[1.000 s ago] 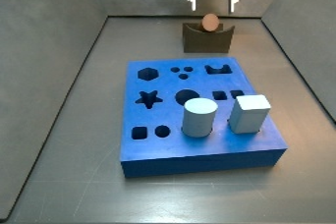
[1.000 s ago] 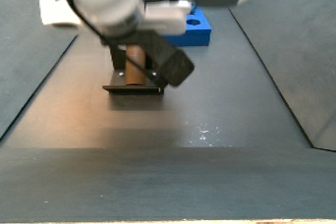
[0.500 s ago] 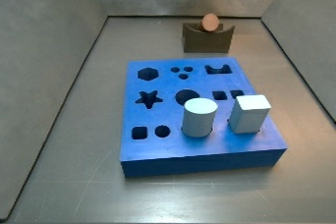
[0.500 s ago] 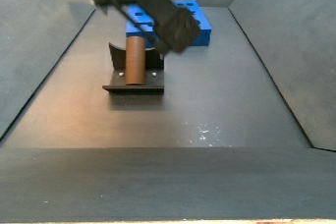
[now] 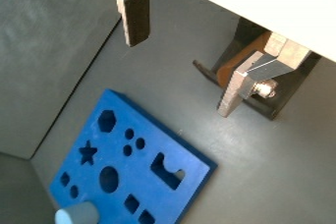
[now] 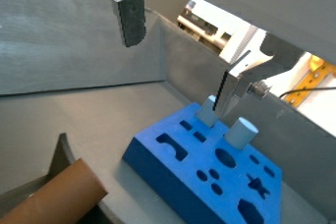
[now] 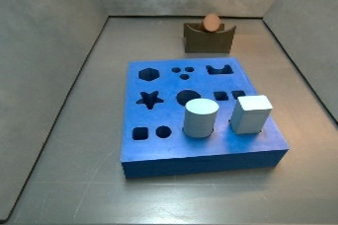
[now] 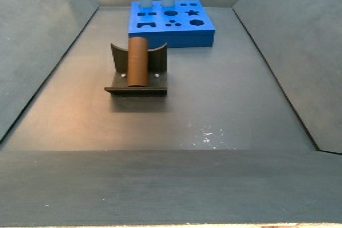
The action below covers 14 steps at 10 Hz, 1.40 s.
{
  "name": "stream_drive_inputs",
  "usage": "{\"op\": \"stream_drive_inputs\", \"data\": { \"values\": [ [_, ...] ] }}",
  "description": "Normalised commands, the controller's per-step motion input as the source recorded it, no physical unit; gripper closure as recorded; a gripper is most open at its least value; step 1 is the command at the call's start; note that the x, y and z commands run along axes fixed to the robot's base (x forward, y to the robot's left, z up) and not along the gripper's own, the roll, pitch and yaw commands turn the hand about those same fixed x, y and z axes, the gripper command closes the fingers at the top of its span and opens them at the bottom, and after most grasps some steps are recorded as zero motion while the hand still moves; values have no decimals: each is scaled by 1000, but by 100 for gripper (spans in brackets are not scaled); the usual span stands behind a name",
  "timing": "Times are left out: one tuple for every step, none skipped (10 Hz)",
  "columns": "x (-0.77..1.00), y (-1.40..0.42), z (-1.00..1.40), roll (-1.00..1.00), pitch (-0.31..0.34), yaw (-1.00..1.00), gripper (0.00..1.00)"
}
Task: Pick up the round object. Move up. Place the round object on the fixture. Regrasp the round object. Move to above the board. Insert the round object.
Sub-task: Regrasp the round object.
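The brown round object (image 7: 211, 21) lies in the notch of the dark fixture (image 7: 208, 39), near the far wall; in a side view it shows lengthwise (image 8: 135, 60) on the fixture (image 8: 135, 85). The blue board (image 7: 169, 111) lies apart from them, also seen in the other side view (image 8: 171, 24). My gripper is above the frame in both side views. In both wrist views it (image 5: 184, 56) (image 6: 180, 56) is open and empty, high above the floor. The round object (image 5: 245, 69) (image 6: 59, 195) rests on the fixture (image 5: 210, 75) (image 6: 62, 150) far below the fingers (image 5: 134, 17).
A thick pale grey cylinder (image 7: 200, 118) and a white cube (image 7: 251, 113) stand in the board's near edge; both show in a wrist view, the cylinder (image 6: 243, 132) beside the cube (image 6: 206, 117). Grey walls close in the floor on the sides.
My gripper has risen from just above the fixture and left both side views at the top. The round object stays on the fixture.
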Motion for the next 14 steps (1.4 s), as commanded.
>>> {"op": "stream_drive_inputs", "data": {
  "values": [
    [-17,-46,38,1000,34,17,0],
    [-19,-47,31,1000,31,17,0],
    [-25,-41,23,1000,29,17,0],
    [-32,-29,14,1000,24,17,0],
    [-34,-27,15,1000,21,17,0],
    [-33,-34,11,1000,16,18,0],
    [-36,-29,10,1000,14,18,0],
    [-37,-25,16,1000,8,18,0],
    [-38,-25,16,1000,5,18,0],
    [-32,-28,12,1000,-1,19,0],
    [-29,-23,4,1000,-4,19,0],
    [-22,-26,1,1000,-12,20,0],
    [-20,-24,4,1000,-14,20,0],
    [-19,-20,8,1000,-19,21,0]
  ]
}}
